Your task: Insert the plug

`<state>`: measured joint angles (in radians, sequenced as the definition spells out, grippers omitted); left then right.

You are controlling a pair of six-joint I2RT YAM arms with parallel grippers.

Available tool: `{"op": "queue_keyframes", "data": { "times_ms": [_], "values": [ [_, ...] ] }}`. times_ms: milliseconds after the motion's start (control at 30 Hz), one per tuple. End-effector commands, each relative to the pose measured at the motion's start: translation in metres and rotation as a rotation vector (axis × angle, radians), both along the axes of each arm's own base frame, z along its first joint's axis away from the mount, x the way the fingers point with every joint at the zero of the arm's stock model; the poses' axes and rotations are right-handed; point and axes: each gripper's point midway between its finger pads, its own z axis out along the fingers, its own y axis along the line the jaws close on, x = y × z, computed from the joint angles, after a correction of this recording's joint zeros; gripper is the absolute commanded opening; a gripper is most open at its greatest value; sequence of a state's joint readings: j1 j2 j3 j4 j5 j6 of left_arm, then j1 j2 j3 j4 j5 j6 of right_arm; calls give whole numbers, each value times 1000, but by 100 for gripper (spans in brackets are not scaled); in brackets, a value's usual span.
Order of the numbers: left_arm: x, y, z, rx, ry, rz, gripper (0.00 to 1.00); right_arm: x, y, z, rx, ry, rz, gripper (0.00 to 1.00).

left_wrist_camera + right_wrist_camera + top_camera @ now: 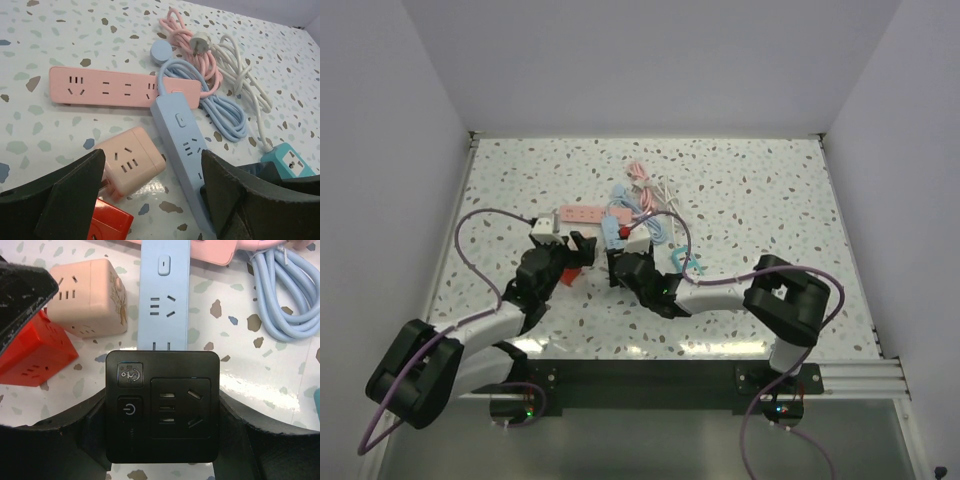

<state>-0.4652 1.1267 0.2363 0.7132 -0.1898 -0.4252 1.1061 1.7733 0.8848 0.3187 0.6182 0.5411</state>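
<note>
Because the black plug fills the middle of our right wrist view, we read it clearly: a square block with a socket face, a power button and a small logo key. It sits over the near end of the light-blue power strip, whose next pair of slots shows just past the plug's far edge. We cannot tell whether the pins are in a socket.

Our right gripper is clamped on the plug's two sides, one finger on each.

Just left of the strip stands a pink cube adapter, with a red cube adapter beside it on the near side. Our left gripper hangs over those two with its jaws spread wide and nothing between them.

Farther out, a pink power strip lies across the far end of the blue one. To the right of both are a coiled blue cable, a pink cable and a white cable, tangled close together on the speckled table. A teal adapter sits at the right edge.
</note>
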Motion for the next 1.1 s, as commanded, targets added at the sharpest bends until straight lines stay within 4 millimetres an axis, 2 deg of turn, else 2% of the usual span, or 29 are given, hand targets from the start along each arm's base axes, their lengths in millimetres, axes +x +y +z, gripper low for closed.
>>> {"op": "queue_keyframes", "data": {
  "times_ms": [0, 67, 100, 267, 633, 800, 967, 1067],
  "values": [
    [-4, 5, -2, 7, -2, -17, 83, -16, -24, -57, -235, 122, 32, 0],
    [-5, 9, -3, 4, 1, -13, 83, -15, -22, -59, -258, 133, 37, 0],
    [-6, 11, -5, 4, 3, -11, 83, -15, -23, -67, -285, 145, 39, 0],
    [-6, 17, -5, -9, 1, -11, 83, -10, -13, -72, -333, 162, 48, 0],
    [-8, 27, -2, -50, -13, -7, 83, -17, -22, -117, -495, 259, 64, 0],
    [-9, 28, -1, -60, -15, -13, 83, -20, -20, -133, -515, 296, 75, 0],
    [-9, 26, -3, -68, -11, -28, 83, -24, -23, -142, -540, 316, 83, 0],
    [-9, 28, -3, -70, -12, -24, 83, -25, -28, -140, -538, 320, 81, 0]
  ]
}}
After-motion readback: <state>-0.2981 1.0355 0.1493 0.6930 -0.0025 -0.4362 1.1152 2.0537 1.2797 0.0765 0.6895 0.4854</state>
